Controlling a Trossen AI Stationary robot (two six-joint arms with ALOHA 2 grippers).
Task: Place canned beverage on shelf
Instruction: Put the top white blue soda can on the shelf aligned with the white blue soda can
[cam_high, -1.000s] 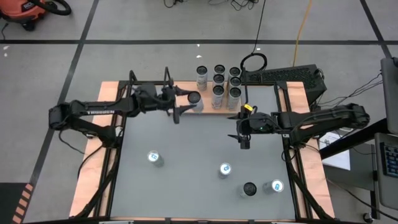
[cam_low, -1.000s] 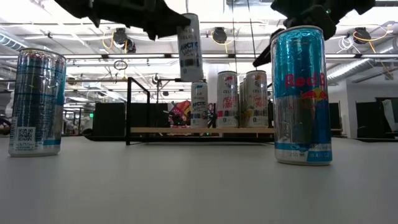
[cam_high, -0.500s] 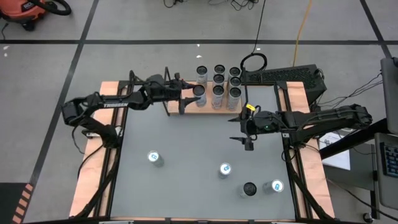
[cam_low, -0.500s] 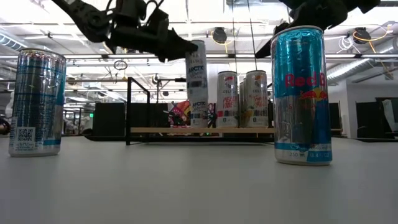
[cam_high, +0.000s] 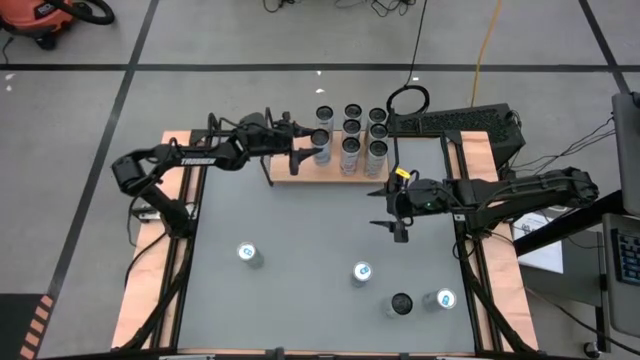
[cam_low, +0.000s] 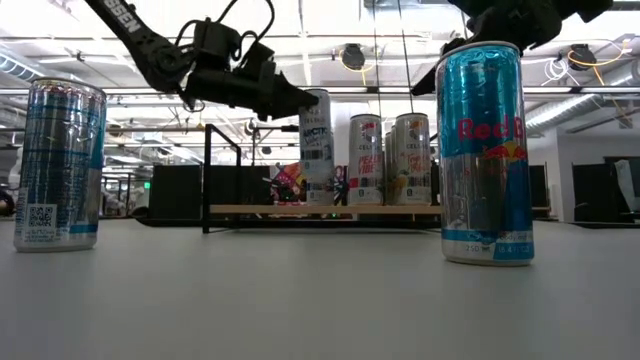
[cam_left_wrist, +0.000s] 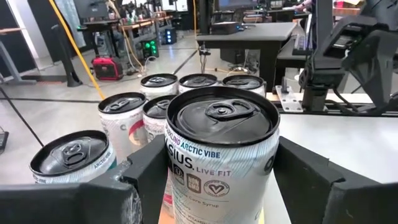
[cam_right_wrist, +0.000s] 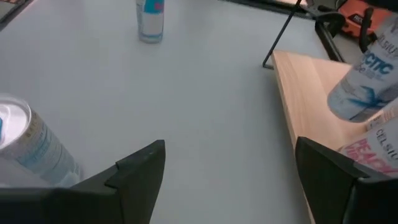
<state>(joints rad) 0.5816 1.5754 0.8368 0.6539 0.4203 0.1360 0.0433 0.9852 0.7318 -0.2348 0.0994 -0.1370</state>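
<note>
My left gripper is shut on a white Celsius can over the left end of the shelf, a light-wood board with a black rod frame at the table's far edge. In the low view the can hangs in front of the shelf's other cans; whether its base touches the board, I cannot tell. Several cans stand on the shelf beside it. My right gripper is open and empty above the table's right half, with nothing between its fingers in the right wrist view. My left gripper pinches the can's side wall a little below the rim between its two fingers. The fingers come about level from the table's left, one on each side of the can. The can stays upright with its top up.
Loose cans stand on the grey table: one near left, one in the middle, two near right. The low view has a Red Bull can close by and another can at the left.
My left gripper has carried the can toward the table's far edge and a little right, over the shelf's left end, and has come down with it. The can has stayed upright in the hold.
</note>
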